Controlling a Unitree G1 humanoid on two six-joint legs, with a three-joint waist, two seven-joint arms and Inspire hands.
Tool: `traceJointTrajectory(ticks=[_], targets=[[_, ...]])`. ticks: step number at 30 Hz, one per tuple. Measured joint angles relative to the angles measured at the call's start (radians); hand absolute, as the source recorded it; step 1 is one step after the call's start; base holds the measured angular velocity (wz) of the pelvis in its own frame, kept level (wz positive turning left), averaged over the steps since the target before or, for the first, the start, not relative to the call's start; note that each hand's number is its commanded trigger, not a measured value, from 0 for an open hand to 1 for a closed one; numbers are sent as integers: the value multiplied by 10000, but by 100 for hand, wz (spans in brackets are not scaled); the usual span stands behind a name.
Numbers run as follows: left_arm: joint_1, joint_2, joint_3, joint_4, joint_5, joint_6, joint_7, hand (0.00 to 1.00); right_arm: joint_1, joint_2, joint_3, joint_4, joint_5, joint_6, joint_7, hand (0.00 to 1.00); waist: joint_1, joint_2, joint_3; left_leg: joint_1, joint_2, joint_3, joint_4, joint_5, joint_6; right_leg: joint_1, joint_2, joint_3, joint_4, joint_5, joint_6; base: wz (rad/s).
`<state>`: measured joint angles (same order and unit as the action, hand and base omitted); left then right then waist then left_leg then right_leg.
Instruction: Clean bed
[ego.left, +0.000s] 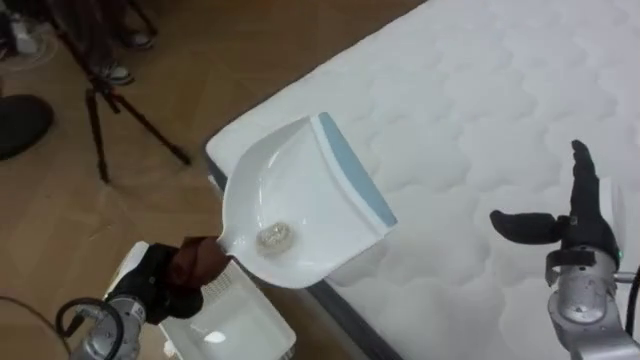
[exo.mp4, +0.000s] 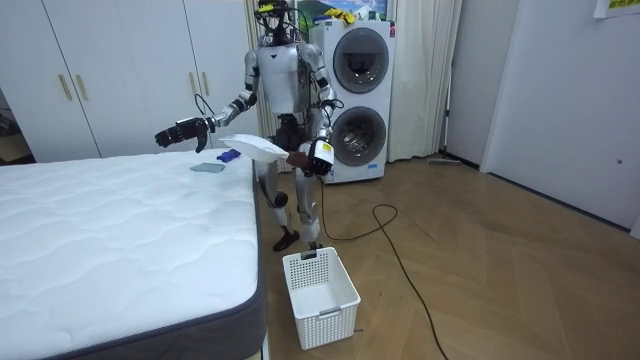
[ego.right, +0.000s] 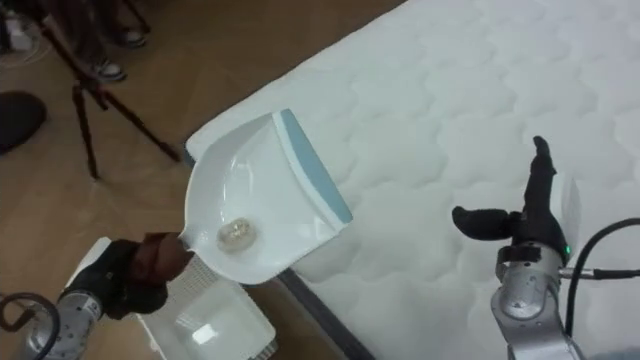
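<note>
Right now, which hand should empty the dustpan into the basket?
Left. The left hand grips the dustpan holding a small clump, with the white basket on the floor near it; the right hand is open over the mattress.

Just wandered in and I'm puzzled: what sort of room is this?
Probably a home-style test room, part bedroom, part laundry: a bare mattress, two stacked washing machines and white wardrobe doors.

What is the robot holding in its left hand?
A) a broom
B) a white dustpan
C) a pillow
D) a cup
B: the left hand is curled round the handle of a white dustpan with a blue edge, and a small crumpled scrap lies inside it.
</note>
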<state>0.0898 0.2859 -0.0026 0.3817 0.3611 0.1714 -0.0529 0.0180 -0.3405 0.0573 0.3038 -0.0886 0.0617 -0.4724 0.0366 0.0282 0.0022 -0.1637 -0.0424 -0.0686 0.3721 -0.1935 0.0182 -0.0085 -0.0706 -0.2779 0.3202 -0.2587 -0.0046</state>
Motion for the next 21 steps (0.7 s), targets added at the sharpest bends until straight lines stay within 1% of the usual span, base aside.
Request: traceJointTrajectory(ticks=[1, 3, 4, 5, 6, 7, 8, 9, 10, 12, 13, 14, 16, 19, 21], targets=[[147, 2, 28, -165, 28, 1, 24, 100, 17, 43, 12, 0, 81, -31, 55, 0, 76, 1, 0, -7, -23, -33, -50, 30, 7, 64, 15, -31, -84, -10, 2, 31], [186, -5, 26, -197, 28, 0, 27, 100, 49, 95, 15, -1, 85, -34, 126, 0, 223, -17, 5, -56, -57, -119, -80, 41, 1, 113, 10, -204, -107, -61, 3, 34], [189, -5, 23, -196, 19, -1, 28, 100, 47, 110, 79, -12, 236, -37, 195, 0, 262, -26, -2, -194, -67, -147, -82, 51, -9, 120, 1, -421, -105, -78, 1, 58], [188, -5, 10, -191, 32, -2, 28, 100, 67, 124, 142, -10, 589, -53, 298, 0, 183, -29, -1, -329, -39, -10, -64, 69, -1, 186, -20, -785, -114, -87, 5, 72], [189, -8, -7, -182, 34, -4, 27, 100, 79, 128, 171, 18, 794, -53, 337, 0, 97, -48, 12, -386, 5, 238, -37, 101, 44, 258, -42, -972, -127, -93, 11, 108], [193, -48, -33, -150, 67, -17, 12, 100, 136, 146, 185, 104, 1065, -53, 398, 0, -126, -70, 25, -479, 186, 1177, -26, 180, 171, 423, -135, -1453, -135, -112, 41, 127], [191, -105, -45, -145, 220, -65, 9, 100, 226, 157, 176, 113, 1174, -58, 400, 0, -302, -117, 34, -570, 427, 2218, -23, 302, 376, 503, -180, -1669, -134, -139, 51, 130], [188, -108, -62, -127, 245, -81, 5, 100, 242, 171, 177, 114, 1186, -69, 418, 0, -342, -122, 35, -585, 536, 2729, -3, 347, 455, 506, -176, -1688, -142, -149, 59, 114], [181, -108, -106, -116, 245, -85, -5, 100, 242, 179, 177, 116, 1194, -114, 499, 0, -365, -141, 49, -726, 612, 3205, 18, 411, 563, 497, -155, -1712, -154, -197, 121, 81], [226, -111, -147, -115, 247, -84, -17, 100, 243, 228, 180, 129, 1262, -236, 603, 0, -264, -159, 60, -871, 596, 3197, 93, 414, 572, 505, -153, -2015, -157, -274, 151, 60], [234, -109, -144, -115, 244, -85, -19, 100, 252, 236, 191, 129, 1350, -301, 629, 0, -248, -134, 74, -929, 550, 3112, 98, 439, 611, 560, -161, -2246, -167, -302, 153, 58], [234, -109, -145, -115, 249, -89, -19, 100, 263, 237, 191, 130, 1448, -304, 631, 0, -263, -115, 80, -934, 514, 3122, 43, 463, 647, 633, -176, -2445, -229, -327, 148, 56], [238, -107, -123, -115, 255, -91, -18, 100, 265, 237, 191, 129, 1452, -331, 679, 0, -117, -106, 80, -935, 438, 3113, -17, 493, 692, 707, -199, -2498, -302, -391, 150, 23], [241, -107, -116, -117, 279, -116, -18, 100, 462, 229, 191, 131, 1508, -398, 686, 0, -47, -87, 82, -869, 295, 3000, -42, 532, 762, 866, -315, -2788, -275, -448, 194, 16], [239, -106, -96, -154, 270, -130, -16, 100, 529, 233, 198, 133, 1560, -394, 694, 0, -18, -18, 67, -921, 295, 2995, 114, 458, 865, 862, -349, -2910, -87, -475, 241, 13]])
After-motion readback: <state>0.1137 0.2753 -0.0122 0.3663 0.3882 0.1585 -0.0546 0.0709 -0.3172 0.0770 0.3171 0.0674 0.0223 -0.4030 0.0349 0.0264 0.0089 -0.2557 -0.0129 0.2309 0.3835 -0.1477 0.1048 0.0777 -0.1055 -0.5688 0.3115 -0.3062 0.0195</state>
